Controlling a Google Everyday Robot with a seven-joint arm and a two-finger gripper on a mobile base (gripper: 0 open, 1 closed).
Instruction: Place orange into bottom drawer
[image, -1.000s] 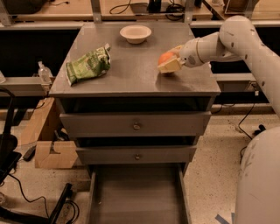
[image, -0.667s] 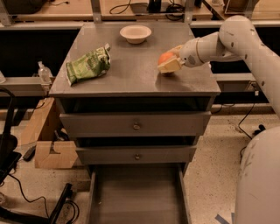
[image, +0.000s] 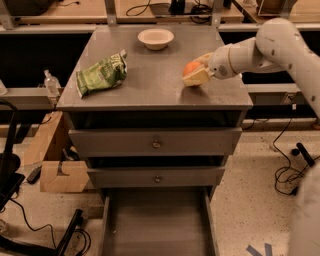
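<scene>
On the right of the surface (image: 150, 92), the gripper (image: 194, 69) clasps the orange (image: 189, 67).
Its fingers (image: 197, 77) press the fruit from the near and far sides; the orange is round, with no long axis to tell. A green snack bag (image: 101, 75) lies left, a cream bowl (image: 156, 38) farther back. The bottom drawer (image: 155, 220) stands pulled out, lengthwise near to far.

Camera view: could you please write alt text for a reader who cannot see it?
A white robot arm's end effector is at a small round orange fruit on the right of a grey metal cabinet top, whose grey bottom drawer stands pulled open. A crumpled green snack bag and a cream round bowl sit there too.
</scene>
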